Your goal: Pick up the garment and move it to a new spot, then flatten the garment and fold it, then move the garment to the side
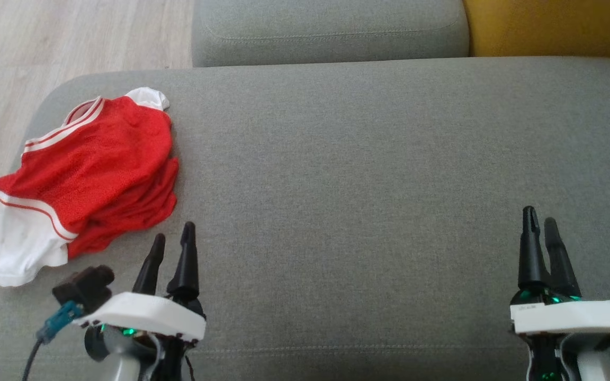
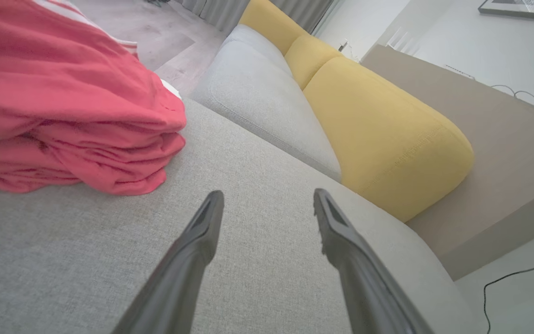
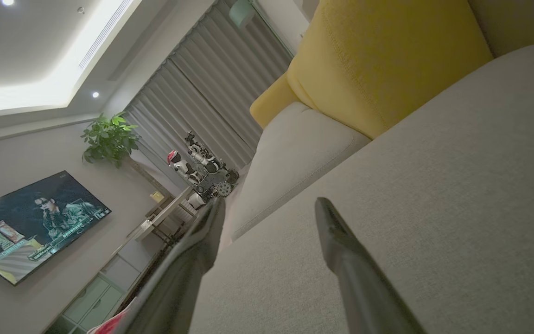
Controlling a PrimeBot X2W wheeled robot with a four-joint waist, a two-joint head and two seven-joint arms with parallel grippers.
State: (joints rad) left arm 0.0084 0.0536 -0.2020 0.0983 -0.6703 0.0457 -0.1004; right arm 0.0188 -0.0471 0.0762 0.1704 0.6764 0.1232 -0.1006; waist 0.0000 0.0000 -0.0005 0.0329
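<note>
Red garment (image 1: 93, 169) (seemingly folded) lies on cushion (image 1: 363, 185) near parted left fingers (image 1: 186, 259).

the garment (image 1: 93, 159) is thin red cloth with a fine mesh texture and smooth white trim. the seat cushion (image 1: 368, 159) is grey woven fabric, matt and slightly coarse. the floor (image 1: 45, 42) looks like pale matt wood. the left gripper (image 1: 172, 235) and right gripper (image 1: 540, 214) have dark, smooth fingers (image 2: 193, 250).
</note>
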